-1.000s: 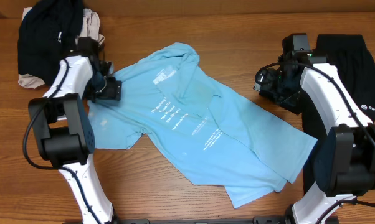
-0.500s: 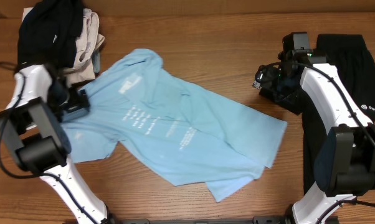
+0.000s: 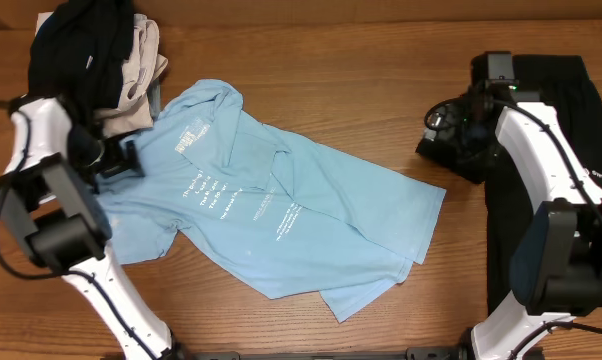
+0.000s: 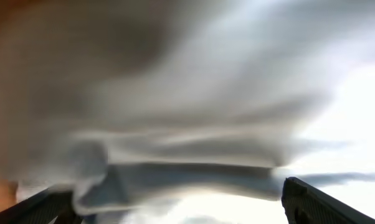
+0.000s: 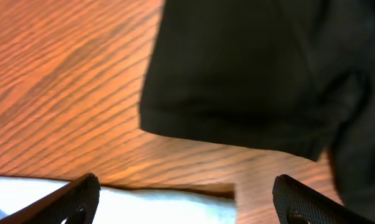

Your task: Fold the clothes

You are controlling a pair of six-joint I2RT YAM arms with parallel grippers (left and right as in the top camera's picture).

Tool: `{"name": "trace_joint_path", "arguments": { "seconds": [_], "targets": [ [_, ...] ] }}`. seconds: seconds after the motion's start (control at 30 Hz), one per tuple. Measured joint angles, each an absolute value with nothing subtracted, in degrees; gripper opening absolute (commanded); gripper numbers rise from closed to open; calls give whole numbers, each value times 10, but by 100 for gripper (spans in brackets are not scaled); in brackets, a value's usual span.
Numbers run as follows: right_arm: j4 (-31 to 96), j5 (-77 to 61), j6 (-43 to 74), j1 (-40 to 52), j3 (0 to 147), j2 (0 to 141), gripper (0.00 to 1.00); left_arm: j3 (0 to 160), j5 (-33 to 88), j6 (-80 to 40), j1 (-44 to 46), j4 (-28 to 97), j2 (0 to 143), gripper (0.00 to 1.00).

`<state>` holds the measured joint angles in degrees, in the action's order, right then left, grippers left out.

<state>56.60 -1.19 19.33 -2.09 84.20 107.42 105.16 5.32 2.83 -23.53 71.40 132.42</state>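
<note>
Wood table (image 3: 361, 90) first: the whole job sits on it

- light blue T-shirt (image 3: 281, 220) lies spread diagonally across the middle, printed side up, collar end toward the far left, hem toward the near right. Rumpled, with creases through the middle, and nothing folded yet
- black garment (image 3: 571, 110) lies flat along the right edge, under and behind the right arm, apart from the shirt
- heap of dark and beige clothes (image 3: 91, 50) sits in the far left corner, just beside the shirt's collar end, maybe touching it
- left gripper (image 3: 121, 162) is down at the shirt's left shoulder and sleeve area. Its wrist view is one blur of pale cloth, with a ridge of fabric running between the two fingertips. They stand wide, so I read it as spread and not clamped
- right gripper (image 3: 443, 140) is over bare wood between the black garment and the shirt's far right corner, jaws wide, nothing in them

Handling, my read: thin knit, light and limp, no stiffness. It should drag and bunch rather than slide flat, and a one-point lift will just drape. Best to pinch at the edges, at a shoulder seam or sleeve and the matching hem corner, one arm each, taking a single layer. It wants flattening before any fold
</note>
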Motion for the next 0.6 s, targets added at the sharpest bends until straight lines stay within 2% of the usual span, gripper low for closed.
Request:
{"name": "trace_joint_path", "arguments": {
  "seconds": [0.1, 0.33, 0.6],
  "targets": [
    [575, -15, 189, -36, 842, 1074, 95, 1073, 60, 37, -191, 733, 1327, 100],
    [577, -22, 175, -88, 842, 1074, 94, 1121, 43, 46, -111, 755, 1298, 100],
    [532, -37, 165, -139, 821, 1074, 94, 1157, 35, 46, -65, 752, 1202, 100]
  ]
}}
